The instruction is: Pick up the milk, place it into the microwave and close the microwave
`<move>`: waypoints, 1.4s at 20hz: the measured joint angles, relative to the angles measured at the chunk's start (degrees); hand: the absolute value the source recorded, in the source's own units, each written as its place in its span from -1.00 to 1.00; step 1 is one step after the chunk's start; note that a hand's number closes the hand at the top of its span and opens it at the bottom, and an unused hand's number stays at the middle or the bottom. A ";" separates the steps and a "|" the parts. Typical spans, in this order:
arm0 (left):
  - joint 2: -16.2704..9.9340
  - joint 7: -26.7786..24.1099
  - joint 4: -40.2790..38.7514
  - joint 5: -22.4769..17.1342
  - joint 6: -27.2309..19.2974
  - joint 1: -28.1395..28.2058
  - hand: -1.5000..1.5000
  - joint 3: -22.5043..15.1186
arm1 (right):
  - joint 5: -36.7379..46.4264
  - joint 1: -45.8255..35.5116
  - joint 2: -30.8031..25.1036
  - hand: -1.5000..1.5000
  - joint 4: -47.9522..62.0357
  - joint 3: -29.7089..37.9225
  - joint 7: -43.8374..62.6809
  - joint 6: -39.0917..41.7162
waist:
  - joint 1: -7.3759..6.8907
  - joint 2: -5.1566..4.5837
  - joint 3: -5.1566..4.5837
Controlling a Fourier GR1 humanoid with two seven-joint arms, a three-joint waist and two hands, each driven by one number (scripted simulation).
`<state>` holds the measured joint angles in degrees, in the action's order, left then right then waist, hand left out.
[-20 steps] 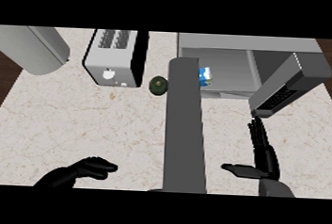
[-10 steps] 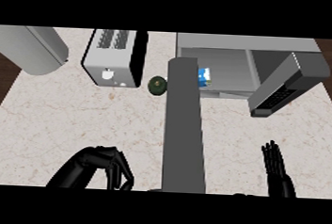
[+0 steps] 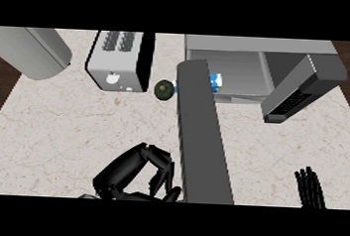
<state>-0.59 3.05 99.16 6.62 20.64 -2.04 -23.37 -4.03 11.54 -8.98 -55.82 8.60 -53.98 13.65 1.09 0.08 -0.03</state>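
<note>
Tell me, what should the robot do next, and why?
Probably swing the microwave door shut with the left hand. The milk already seems to sit inside the microwave, the door stands wide open, and that hand is right beside it, holding nothing.

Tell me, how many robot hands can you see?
2. The left hand is low on the counter with fingers curled, beside the long grey bar. The right hand shows at the lower right edge, fingers straight up.
</note>
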 measured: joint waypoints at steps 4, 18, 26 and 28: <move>0.61 -2.38 -4.77 3.10 -5.10 -2.93 1.00 -6.71 | -1.59 3.21 -0.96 -1.00 -4.37 -0.65 0.63 0.96 | -0.12 0.06 -0.01; 0.60 -0.80 -23.44 -8.06 -28.30 -22.38 1.00 -26.54 | -7.91 9.56 -4.78 -1.00 -22.73 -6.33 4.72 5.79 | 3.88 -0.30 -0.19; 0.51 -4.71 -30.30 -18.86 -39.57 -29.53 -1.00 -28.96 | -11.72 10.83 -7.42 -1.00 -32.70 -8.74 8.60 7.38 | 7.82 -1.10 -0.33; 0.58 -5.99 -31.50 -21.81 -41.31 -30.74 -1.00 -29.06 | -12.44 10.93 -7.98 -1.00 -34.40 -9.29 9.53 7.71 | 8.80 -1.45 -0.32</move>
<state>-0.02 -2.94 67.66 -15.19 -20.67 -32.78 -52.43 -16.47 22.48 -16.95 -90.22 -0.69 -44.46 21.35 9.89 -1.37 -0.35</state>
